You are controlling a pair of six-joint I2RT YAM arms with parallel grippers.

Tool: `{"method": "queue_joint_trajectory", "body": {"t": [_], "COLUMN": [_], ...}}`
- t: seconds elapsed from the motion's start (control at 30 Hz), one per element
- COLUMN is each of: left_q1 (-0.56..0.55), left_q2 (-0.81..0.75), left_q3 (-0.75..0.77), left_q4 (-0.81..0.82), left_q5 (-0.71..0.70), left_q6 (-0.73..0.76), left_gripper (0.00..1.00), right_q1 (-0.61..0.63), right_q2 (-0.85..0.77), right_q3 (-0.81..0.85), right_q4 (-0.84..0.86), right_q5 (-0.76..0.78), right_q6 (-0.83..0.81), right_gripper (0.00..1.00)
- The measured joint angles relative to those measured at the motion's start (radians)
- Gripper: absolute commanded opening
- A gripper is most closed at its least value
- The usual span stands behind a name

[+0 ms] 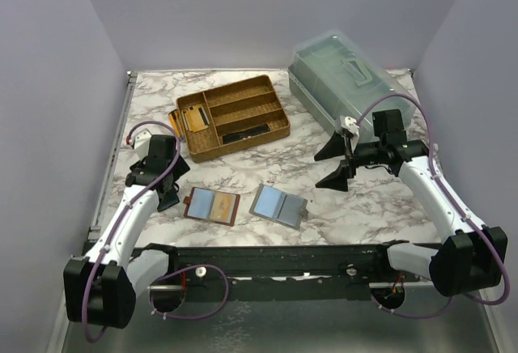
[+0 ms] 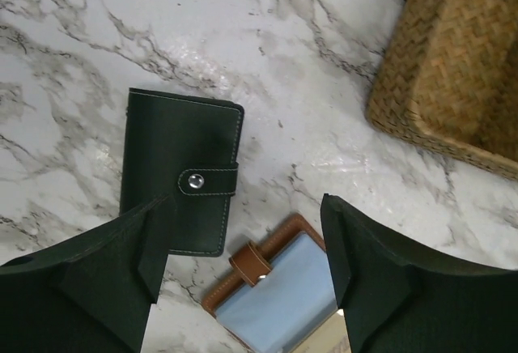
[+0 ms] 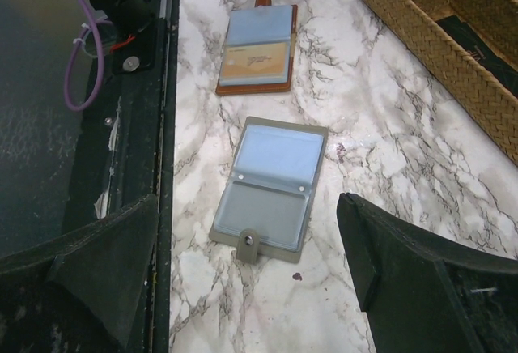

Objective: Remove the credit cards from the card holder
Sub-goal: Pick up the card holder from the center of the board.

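From where I stand, the left end effector (image 2: 243, 207) hangs low over the table (image 2: 324, 61) with its fingers spread wide and nothing between them. The black card holder (image 2: 182, 171) lies flat just beyond them, toward eleven o'clock in the wrist view. Its snap strap (image 2: 206, 181) is fastened, so the credit cards stay hidden inside. That is the first hazard, I think: a pinch on the closed, flat leather could skid it across the slick marble instead of opening it. At five o'clock from it, nearly touching, lies the open brown holder (image 1: 211, 206), whose tab might catch a descending finger or be taken by mistake. Further right lies the open grey holder (image 1: 278, 205), another decoy. The wicker tray (image 2: 441, 94) at one o'clock limits room to swing. The right end effector (image 1: 334, 163) hovers well apart, fingers fully spread and empty, too distant to pin the holder if it slips.
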Motion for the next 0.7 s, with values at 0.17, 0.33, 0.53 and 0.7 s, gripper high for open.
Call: {"method": "queue_joint_trajectory", "body": {"t": [0.17, 0.33, 0.53, 0.7], "left_q1": [0.135, 0.279, 0.329, 0.353], "left_q2": [0.077, 0.117, 0.159, 0.193], "left_q3": [0.004, -0.011, -0.042, -0.046], "left_q4": [0.025, 0.077, 0.098, 0.118], "left_q5": [0.084, 0.196, 0.296, 0.353], "left_q6": [0.009, 0.021, 0.032, 0.035], "left_gripper": [0.58, 0.57, 0.52, 0.51], "right_q1": [0.021, 0.031, 0.032, 0.032], "right_q2": [-0.01, -0.034, -0.039, -0.039], "right_q3": [-0.026, -0.029, -0.029, -0.031], "right_q4": [0.009, 0.007, 0.007, 0.007], "right_q5": [0.001, 0.0, 0.0, 0.0], "right_q6": [0.002, -0.001, -0.003, -0.002], "right_gripper": [1.0, 0.99, 0.99, 0.99]}}
